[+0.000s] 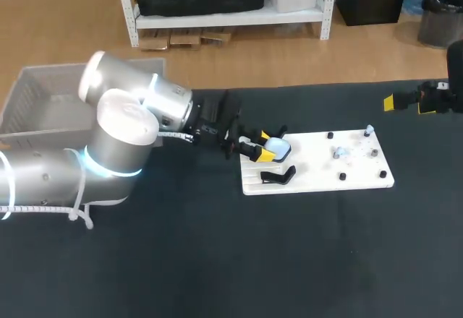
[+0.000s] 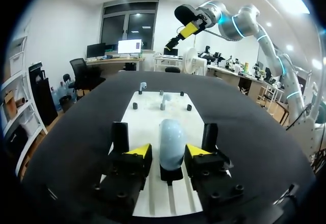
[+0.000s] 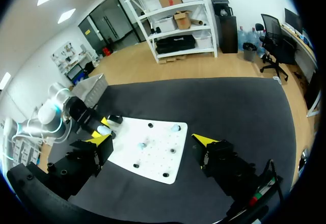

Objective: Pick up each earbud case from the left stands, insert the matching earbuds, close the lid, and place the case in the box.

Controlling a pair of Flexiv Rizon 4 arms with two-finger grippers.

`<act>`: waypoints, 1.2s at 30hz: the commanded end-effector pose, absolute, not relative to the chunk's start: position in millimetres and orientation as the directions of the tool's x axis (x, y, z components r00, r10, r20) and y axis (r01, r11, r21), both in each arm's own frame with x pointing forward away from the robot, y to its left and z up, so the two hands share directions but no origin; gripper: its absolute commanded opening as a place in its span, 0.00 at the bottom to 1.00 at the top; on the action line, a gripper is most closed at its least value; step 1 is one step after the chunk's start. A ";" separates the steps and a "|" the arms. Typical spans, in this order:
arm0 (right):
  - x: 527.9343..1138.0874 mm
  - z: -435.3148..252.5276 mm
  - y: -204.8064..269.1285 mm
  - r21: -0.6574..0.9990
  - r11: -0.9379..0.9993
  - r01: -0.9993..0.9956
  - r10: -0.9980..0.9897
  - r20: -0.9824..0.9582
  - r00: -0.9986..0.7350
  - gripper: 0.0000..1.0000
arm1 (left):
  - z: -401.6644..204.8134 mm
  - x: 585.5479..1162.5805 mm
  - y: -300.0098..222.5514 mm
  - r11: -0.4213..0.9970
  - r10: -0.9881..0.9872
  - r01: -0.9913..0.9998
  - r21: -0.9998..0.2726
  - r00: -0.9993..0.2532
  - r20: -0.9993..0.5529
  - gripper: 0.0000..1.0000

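Observation:
A light blue earbud case (image 1: pixel 278 145) (image 2: pixel 171 141) stands on a black stand at the left end of the white board (image 1: pixel 318 177) (image 2: pixel 153 104). My left gripper (image 1: pixel 262 149) (image 2: pixel 168 151) straddles the case. Its jaws are open, with a gap showing on each side of the case. A second black stand (image 1: pixel 278 175) nearer the front edge holds nothing. Pale earbuds (image 1: pixel 340 152) (image 2: pixel 166 101) (image 3: pixel 143 145) sit among black pegs further along the board, and another earbud (image 1: pixel 369 129) (image 2: pixel 142 86) is at its far corner. My right gripper (image 1: pixel 407 102) (image 3: pixel 153 142) hangs wide open and empty, high above the table's far right.
A grey box (image 1: pixel 43 97) stands at the table's left end, behind my left arm (image 1: pixel 123 137). Small black pegs (image 1: pixel 342 176) dot the board. Black tabletop (image 1: pixel 289 260) spreads out in front of the board.

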State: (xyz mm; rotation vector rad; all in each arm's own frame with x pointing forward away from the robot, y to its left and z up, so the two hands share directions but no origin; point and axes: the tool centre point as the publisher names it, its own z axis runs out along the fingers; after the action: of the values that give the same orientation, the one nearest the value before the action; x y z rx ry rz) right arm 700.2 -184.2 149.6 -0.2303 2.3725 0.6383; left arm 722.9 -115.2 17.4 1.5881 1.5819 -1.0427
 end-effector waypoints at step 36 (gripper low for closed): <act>700.9 149.4 -184.9 0.386 0.864 -0.324 0.000 -0.643 -0.766 1.00 | 109.7 702.8 -108.7 0.007 0.212 0.999 0.044 0.042 -0.976 0.00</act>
State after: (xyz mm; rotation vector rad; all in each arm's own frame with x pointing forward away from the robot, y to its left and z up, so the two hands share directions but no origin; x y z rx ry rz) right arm 700.2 -184.2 149.6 -0.2303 2.3725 0.6383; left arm 711.9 -113.5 107.6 1.4160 1.3170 -1.1075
